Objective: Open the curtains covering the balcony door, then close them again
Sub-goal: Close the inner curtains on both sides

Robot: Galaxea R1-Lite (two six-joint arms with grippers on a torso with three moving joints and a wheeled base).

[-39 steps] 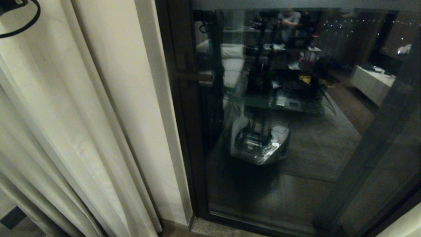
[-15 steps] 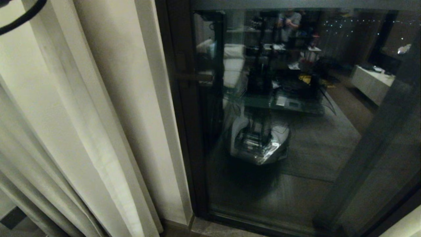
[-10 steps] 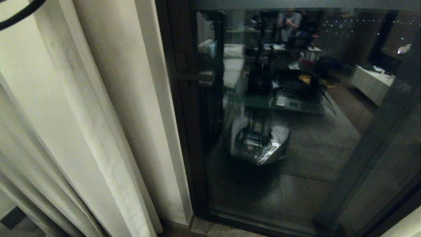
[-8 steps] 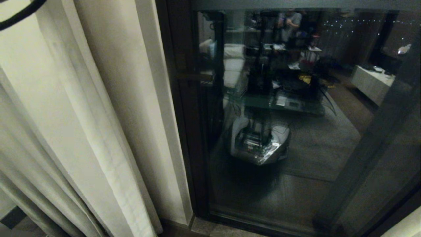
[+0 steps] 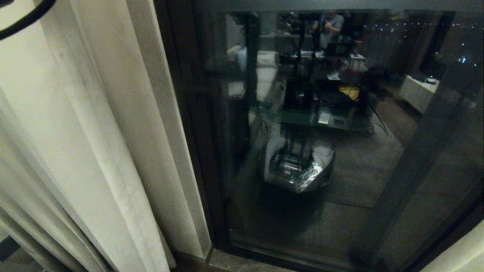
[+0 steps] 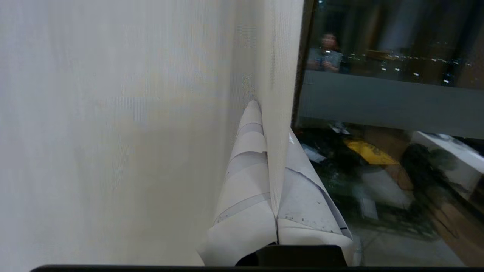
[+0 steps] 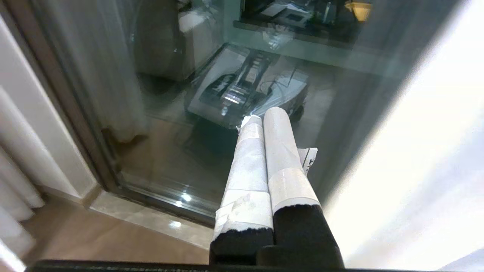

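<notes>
The left gripper (image 6: pixel 273 132) pinches the hemmed edge of the cream, pleated curtains (image 5: pixel 94 143), gathered at the left of the balcony door (image 5: pixel 321 158). Its dark-framed glass stands uncovered, reflecting a furnished room and a standing person. The right gripper (image 7: pixel 264 117) hangs closed and empty near the glass.

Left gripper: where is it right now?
Out of the head view; the left wrist view shows the left gripper shut on the hemmed edge of the curtain, right beside the balcony door glass.
</notes>
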